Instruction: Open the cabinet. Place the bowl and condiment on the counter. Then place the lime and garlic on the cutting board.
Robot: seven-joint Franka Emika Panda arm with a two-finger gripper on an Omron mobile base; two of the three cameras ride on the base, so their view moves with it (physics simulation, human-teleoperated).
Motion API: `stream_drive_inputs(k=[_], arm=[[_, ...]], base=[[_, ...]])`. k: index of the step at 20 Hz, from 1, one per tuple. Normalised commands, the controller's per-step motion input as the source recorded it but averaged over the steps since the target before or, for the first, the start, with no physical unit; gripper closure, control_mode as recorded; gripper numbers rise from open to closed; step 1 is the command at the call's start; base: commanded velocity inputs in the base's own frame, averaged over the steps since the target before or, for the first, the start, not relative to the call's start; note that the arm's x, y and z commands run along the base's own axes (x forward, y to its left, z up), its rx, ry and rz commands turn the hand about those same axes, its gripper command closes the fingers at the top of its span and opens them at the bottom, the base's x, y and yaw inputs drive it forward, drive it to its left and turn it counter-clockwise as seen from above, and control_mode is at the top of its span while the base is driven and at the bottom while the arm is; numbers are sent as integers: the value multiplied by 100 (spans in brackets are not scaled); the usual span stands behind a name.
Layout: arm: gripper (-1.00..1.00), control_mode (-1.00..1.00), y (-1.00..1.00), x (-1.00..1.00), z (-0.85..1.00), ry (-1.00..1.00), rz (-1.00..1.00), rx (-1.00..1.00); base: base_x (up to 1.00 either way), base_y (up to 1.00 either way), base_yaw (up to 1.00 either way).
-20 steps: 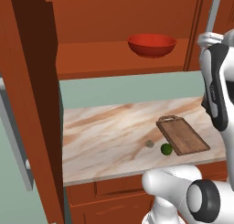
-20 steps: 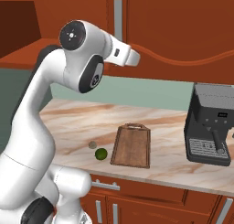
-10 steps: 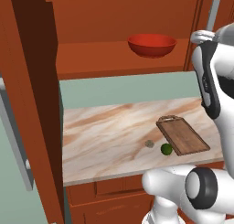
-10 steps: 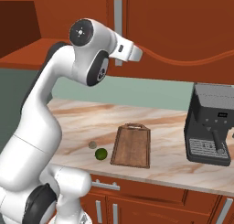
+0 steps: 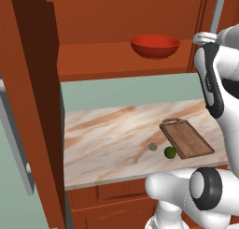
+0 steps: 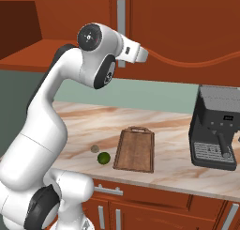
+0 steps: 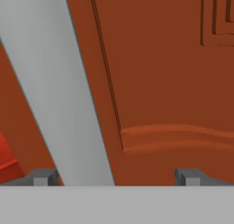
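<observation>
The cabinet's left door (image 5: 28, 106) hangs swung open, and its right door (image 6: 187, 27) is shut. A red bowl (image 5: 155, 46) rests on the open shelf; a sliver of the bowl (image 7: 7, 160) also shows in the hand view. My gripper (image 7: 116, 177) is open, up at the right door's grey bar handle (image 7: 59, 81). The bar runs between the fingertips (image 7: 43, 176), near the left one. The hand (image 6: 136, 53) sits level with the lower part of the handle (image 6: 121, 18). On the counter (image 5: 107, 134) lie the cutting board (image 5: 186, 138), lime (image 5: 170, 152) and garlic (image 5: 152, 147). The condiment is out of view.
A dark coffee machine (image 6: 218, 130) stands on the counter to the right of the cutting board (image 6: 135, 149). The open left door's handle (image 5: 14, 144) juts out at the left. Drawer fronts (image 6: 140, 201) run below the counter edge.
The arm's elbow has swung right, bringing the hand slightly closer to the right door's handle. The gripper has stayed open. Nothing on the counter or shelf moved.
</observation>
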Motion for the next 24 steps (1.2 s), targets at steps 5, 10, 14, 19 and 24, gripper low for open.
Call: stream_drive_inputs(k=[5, 10, 14, 19, 24], arm=[[100, -100, -12, 43, -14, -1, 0, 0], [100, -100, -6, 37, -13, 0, 0, -1], [100, -100, -38, 33, -12, -1, -2, 0], [100, -100, -72, 29, -16, 0, -1, 0], [100, -100, -97, 15, -21, 0, -14, 0]], base=[[0, 0, 0], [0, 0, 0], [0, 0, 0], [0, 0, 0], [0, 0, 0]])
